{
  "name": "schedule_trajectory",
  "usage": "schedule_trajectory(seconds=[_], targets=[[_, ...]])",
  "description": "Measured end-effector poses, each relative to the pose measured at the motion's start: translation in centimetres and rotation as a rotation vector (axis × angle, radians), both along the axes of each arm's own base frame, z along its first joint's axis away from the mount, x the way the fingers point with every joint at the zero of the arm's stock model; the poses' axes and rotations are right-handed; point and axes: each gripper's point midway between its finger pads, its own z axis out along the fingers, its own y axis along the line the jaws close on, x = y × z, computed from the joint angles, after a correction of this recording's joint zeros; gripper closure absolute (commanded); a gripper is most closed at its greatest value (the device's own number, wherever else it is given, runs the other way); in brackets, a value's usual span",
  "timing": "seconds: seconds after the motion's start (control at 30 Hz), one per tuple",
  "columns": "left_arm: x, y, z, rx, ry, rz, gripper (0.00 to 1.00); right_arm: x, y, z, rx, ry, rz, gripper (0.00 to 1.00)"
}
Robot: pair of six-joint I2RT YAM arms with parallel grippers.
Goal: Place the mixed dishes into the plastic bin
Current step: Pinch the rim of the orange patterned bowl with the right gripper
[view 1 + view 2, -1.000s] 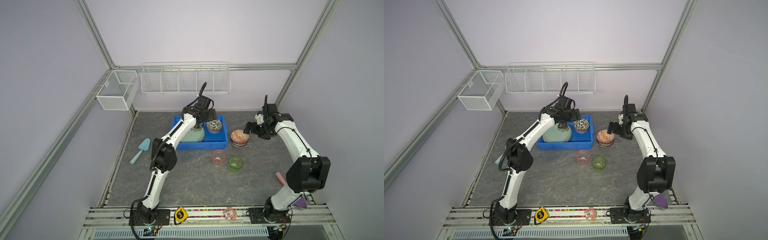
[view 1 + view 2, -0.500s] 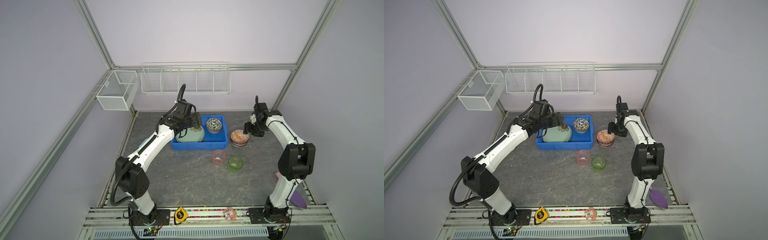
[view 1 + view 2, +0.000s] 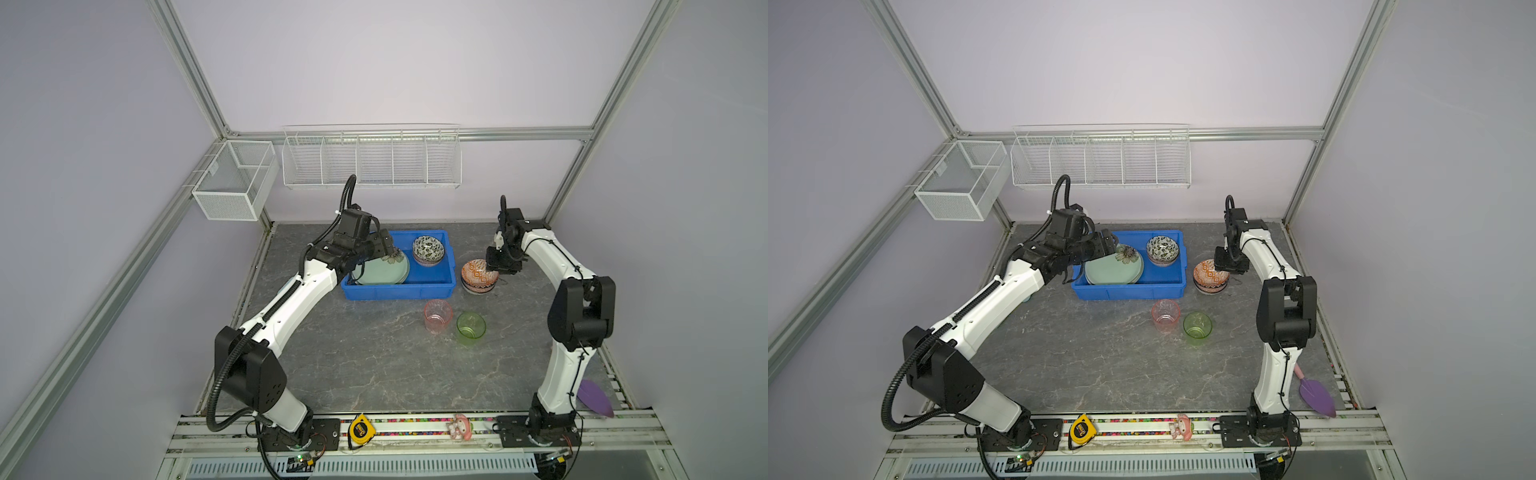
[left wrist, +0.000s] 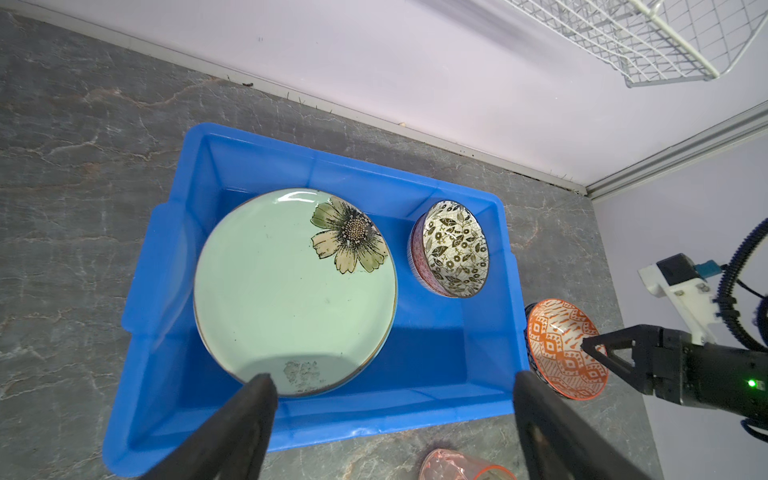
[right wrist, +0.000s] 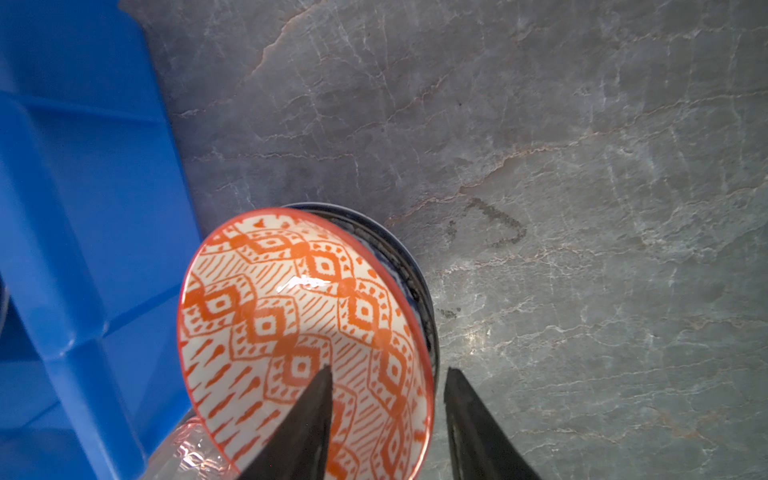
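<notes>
Rim of orange bowl (image 5: pixel 299 316) is straddled by R gripper (image 5: pixel 389 370), one finger inside, one outside, for lip pinch; clamped or not can't be told. Bowl is stacked on darker bowl (image 5: pixel 409 266), just beside blue bin (image 4: pixel 174 291). L gripper (image 4: pixel 392 376) is held wide open, empty, over bin

Blue bin (image 3: pixel 397 291) holds a pale green flower plate (image 3: pixel 380 272) and leaf-patterned bowl (image 3: pixel 428 249); outside it, stacked orange bowl (image 3: pixel 478 272), upright pink cup (image 3: pixel 437 316) and green cup (image 3: pixel 471 328).
</notes>
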Motion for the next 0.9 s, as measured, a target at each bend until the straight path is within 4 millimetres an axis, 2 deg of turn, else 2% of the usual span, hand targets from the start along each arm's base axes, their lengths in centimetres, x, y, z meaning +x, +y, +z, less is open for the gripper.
schedule_trajectory(seconds=[0.23,0.4,0.77,0.9], targets=[[0.4,-0.6,-1.8,0.007,0.039,-0.012,0.11,0.1,-0.1,-0.4,-0.008,0.007,-0.001,0.64],[0.5,-0.8,-2.0,0.004,0.044,-0.019,0.11,0.2,0.0,-0.4,-0.012,0.004,0.001,0.68],[0.7,-1.0,-2.1,0.003,0.047,-0.023,0.11,0.4,-0.3,-1.1,-0.028,0.017,-0.003,0.7],[0.8,-1.1,-2.6,0.004,0.056,-0.026,0.11,0.4,-0.4,-1.2,-0.034,0.015,-0.005,0.74]])
